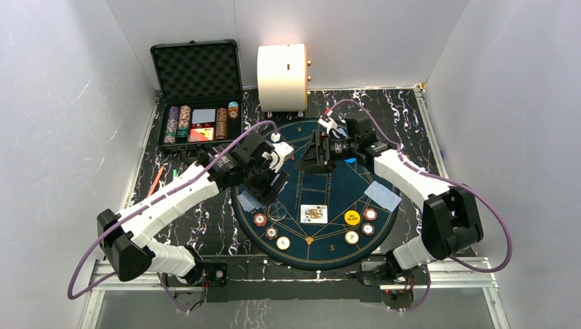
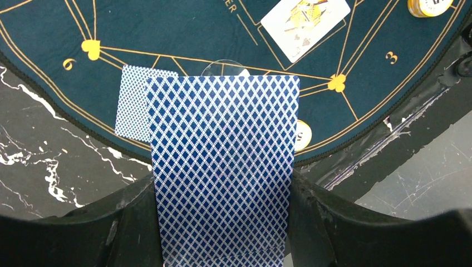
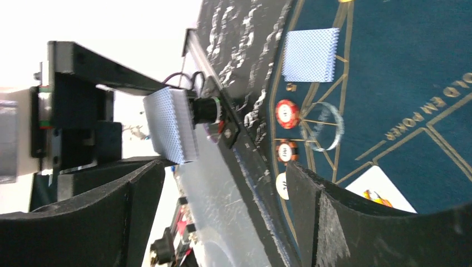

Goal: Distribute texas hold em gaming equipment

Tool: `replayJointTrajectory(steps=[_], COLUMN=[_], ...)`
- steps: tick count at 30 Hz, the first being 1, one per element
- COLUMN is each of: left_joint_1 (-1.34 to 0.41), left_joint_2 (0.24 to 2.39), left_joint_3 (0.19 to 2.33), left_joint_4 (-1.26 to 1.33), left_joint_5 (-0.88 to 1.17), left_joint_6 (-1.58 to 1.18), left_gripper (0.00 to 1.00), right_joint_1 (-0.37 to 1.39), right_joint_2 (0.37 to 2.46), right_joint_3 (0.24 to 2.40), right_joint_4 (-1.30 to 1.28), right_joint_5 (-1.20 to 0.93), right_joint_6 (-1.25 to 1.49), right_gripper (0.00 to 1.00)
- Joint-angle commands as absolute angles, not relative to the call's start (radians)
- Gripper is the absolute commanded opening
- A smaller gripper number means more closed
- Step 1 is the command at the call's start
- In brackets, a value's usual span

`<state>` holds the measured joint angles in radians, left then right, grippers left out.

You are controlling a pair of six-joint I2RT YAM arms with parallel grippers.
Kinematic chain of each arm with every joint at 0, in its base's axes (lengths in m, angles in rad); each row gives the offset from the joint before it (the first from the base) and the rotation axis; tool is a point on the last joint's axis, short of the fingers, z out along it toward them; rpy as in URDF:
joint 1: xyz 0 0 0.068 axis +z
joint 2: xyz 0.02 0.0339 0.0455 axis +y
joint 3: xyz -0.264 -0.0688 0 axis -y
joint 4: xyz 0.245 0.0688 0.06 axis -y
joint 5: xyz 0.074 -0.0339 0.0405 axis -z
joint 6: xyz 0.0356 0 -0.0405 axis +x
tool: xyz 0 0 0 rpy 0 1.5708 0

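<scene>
Marbled black bench [image 1: 212, 229], round felt mat [image 1: 342, 188] | your left fingers [image 2: 100, 233] clamp diamond-backed deck [image 2: 222, 167] | right fingers [image 3: 362, 222] apart at 12 o'clock

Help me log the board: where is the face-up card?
In the top view the face-up card lies near the blue mat's centre, left of the yellow button.

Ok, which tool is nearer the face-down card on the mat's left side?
Left. The left tool hangs beside that card; the right tool is farther off, over the mat centre.
</scene>
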<state>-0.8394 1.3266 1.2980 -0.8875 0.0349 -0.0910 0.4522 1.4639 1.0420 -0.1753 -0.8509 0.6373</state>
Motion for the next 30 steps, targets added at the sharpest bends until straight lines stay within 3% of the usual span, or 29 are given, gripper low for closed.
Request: replayJointTrajectory(steps=[1, 6, 12, 22, 30], left_joint_1=[-0.851, -0.859, -0.865, -0.867, -0.868], left_joint_2=[1.317, 1.323, 1.309, 1.287, 1.262], left_joint_3=[1.338, 1.331, 1.319, 1.3, 1.281], left_joint_4=[-0.854, -0.835, -0.827, -0.807, -0.789], left_joint_5=[0.071, 0.074, 0.079, 0.087, 0.087], left_joint_6=[-0.068, -0.069, -0.072, -0.076, -0.08], left_gripper=[0.0, 0.0, 0.0, 0.0, 0.0], right_joint_1=[0.476, 0.521, 0.565, 0.623, 0.625], right_joint_2=[1.477, 1.515, 1.545, 1.574, 1.572], right_joint_3=[1.036, 1.037, 1.063, 1.127, 1.158], right_joint_4=[0.04, 0.083, 0.085, -0.011, -0.125], right_joint_5=[-1.044, -1.057, -1.046, -0.997, -0.936], right_joint_6=[0.719, 0.744, 0.751, 0.693, 0.63], right_gripper=[0.86, 0.82, 0.66, 0.63, 0.53])
